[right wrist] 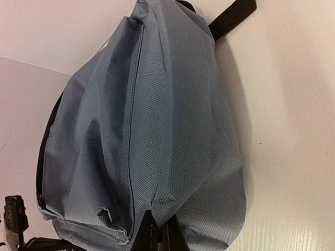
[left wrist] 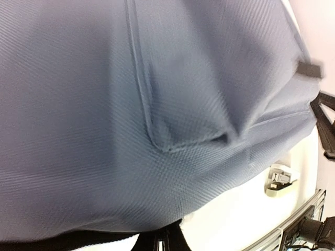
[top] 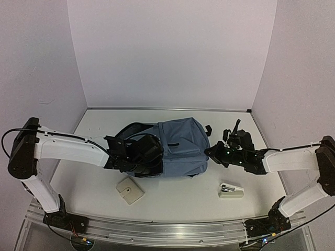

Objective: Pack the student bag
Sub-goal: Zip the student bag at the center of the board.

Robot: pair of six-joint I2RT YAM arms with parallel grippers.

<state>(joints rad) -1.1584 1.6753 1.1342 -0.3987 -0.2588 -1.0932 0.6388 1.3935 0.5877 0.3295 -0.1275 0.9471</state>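
Observation:
The slate-blue student bag (top: 180, 146) lies on its side in the middle of the table, with black straps at its left end. My left gripper (top: 151, 152) is near the middle of the bag's front edge. In the left wrist view that gripper (left wrist: 165, 241) is shut, its tips against the bag's (left wrist: 157, 104) lower hem, which drapes over them. My right gripper (top: 213, 152) is at the bag's right end. Seen from the right wrist, it (right wrist: 165, 234) is shut and pinches a fold of the bag (right wrist: 157, 120) near a seam.
A beige square case (top: 129, 190) lies in front of the bag on the left. A pale stapler (top: 231, 191) (left wrist: 280, 178) lies front right. A metal rail (top: 157, 228) runs along the near edge. White walls close in the back and both sides.

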